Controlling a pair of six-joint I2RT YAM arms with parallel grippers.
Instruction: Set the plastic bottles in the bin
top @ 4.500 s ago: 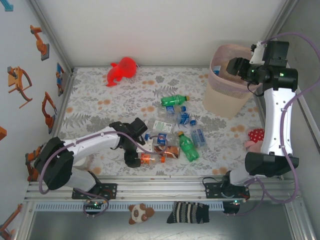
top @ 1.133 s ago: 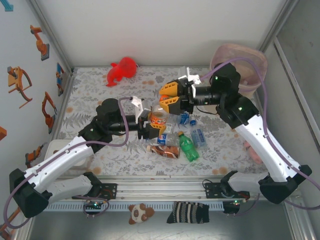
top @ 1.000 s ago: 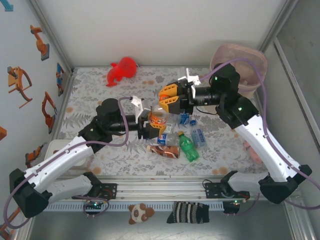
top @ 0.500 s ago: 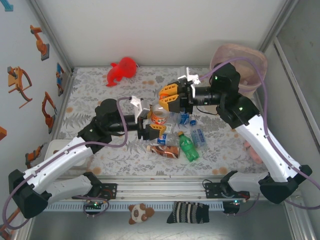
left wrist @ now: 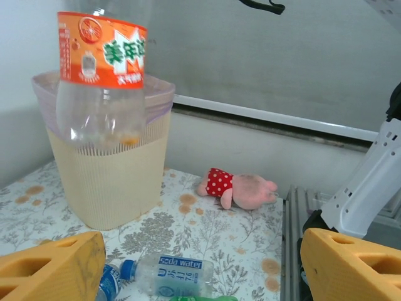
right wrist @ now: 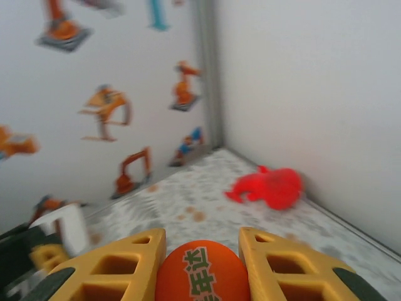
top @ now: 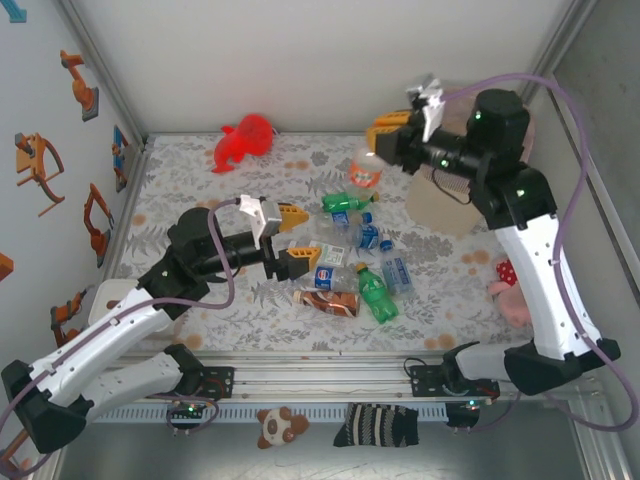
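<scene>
While the right jaws pinch the orange-labelled bottle [top: 367, 170] by its upper part, it hangs upright beneath them, the bin [top: 437, 207] just behind, wrist-side; left jaws stand spread, empty.

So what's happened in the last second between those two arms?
The left gripper let go of the orange-labelled bottle and pulled back, jaws open. The right gripper, shut on it, carried it up toward the bin. The other bottles and the red plush toy stayed put.
</scene>
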